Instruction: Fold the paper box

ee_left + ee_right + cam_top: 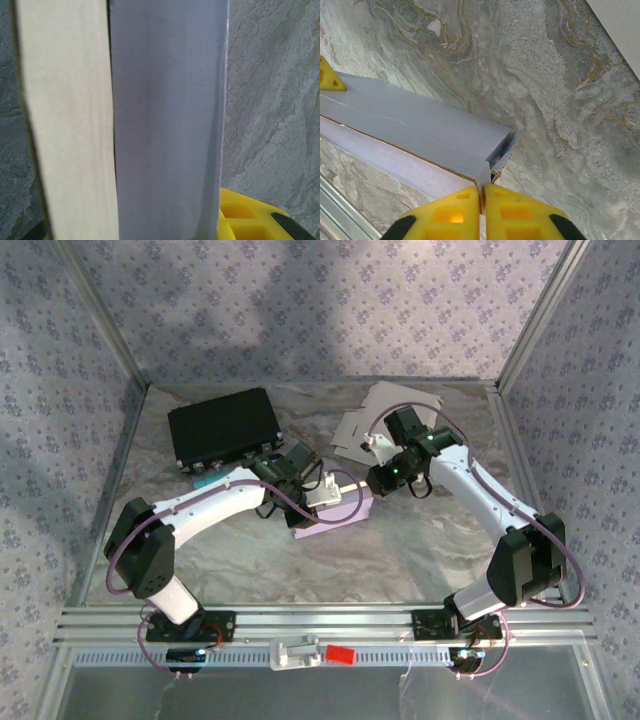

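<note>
The box lies mid-tabletop, already formed into a rectangular sleeve. The left end effector is partly closed across its width. The right end effector is pinched fully onto a corner edge. The end flap appears untucked, so closing the ends probably remains.

No legible text, label, brand, number or sign is noted on the paper box, the black case or the table.
</note>
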